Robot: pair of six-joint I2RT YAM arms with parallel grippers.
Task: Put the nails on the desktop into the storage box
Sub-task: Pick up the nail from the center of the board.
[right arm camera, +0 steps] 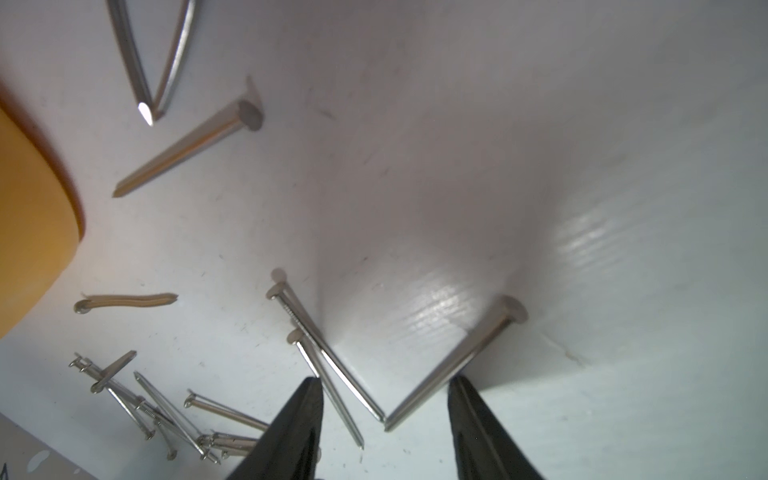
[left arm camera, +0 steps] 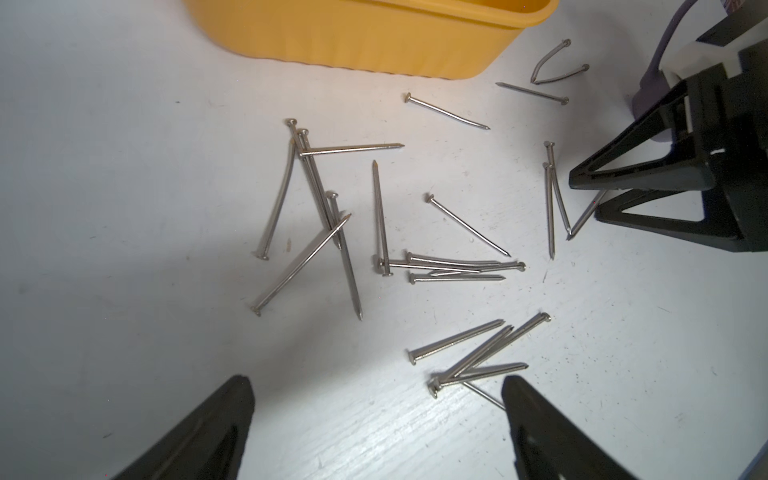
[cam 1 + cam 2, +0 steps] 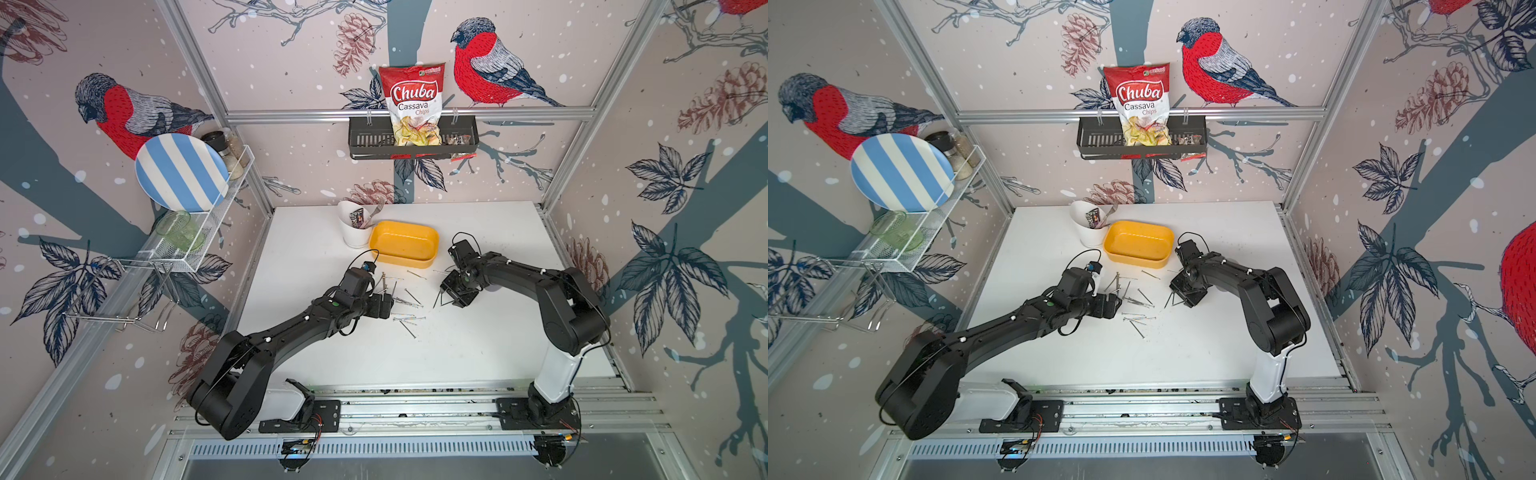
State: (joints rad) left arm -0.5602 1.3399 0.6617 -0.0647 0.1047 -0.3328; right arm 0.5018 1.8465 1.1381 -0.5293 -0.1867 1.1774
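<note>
1. Desktop (image 3: 478, 345): white, carries everything.
2. Box (image 3: 404, 243): yellow, at 12 o'clock from the scattered nails (image 3: 409, 305).
3. Left gripper (image 2: 378, 382): spread wide, holding nothing; the nails lie at its 3 o'clock.
4. Right gripper (image 1: 385, 381): jaws apart, straddling three nail tips (image 1: 374, 409) on the desktop, nothing clamped.

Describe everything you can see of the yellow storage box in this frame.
The storage box is a shallow yellow tub of smooth plastic, rectangular with rounded corners and a lipped rim. It sits upright on the white desktop, toward the back, open side up and empty. The nails lie on the desktop in front of it, and none is inside. A white cup stands close at one corner; whether they touch cannot be told.
</note>
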